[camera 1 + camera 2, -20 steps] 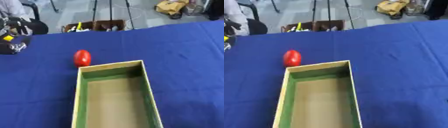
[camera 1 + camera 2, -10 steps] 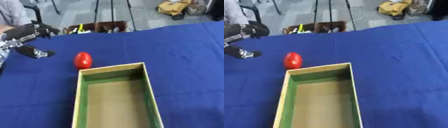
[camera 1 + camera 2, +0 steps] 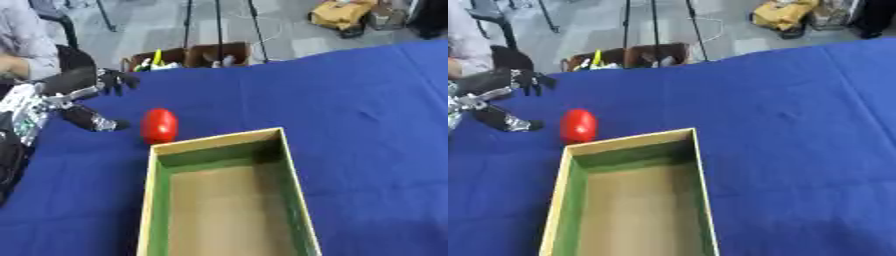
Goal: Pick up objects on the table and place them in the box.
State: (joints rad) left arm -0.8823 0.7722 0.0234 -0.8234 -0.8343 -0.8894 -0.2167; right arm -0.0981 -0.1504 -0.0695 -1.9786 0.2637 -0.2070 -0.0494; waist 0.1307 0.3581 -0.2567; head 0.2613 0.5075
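You are on the reach: your left hand (image 3: 66, 97), fingers spread and empty, hangs just left of the red object (image 3: 159, 126), which lies on the cloth against the box (image 3: 217, 140); next, close round it and lift

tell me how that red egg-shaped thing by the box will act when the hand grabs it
The red object looks rounded and smooth, so it may roll or slip. It lies on the cloth against the box wall. The left hand is open beside it.
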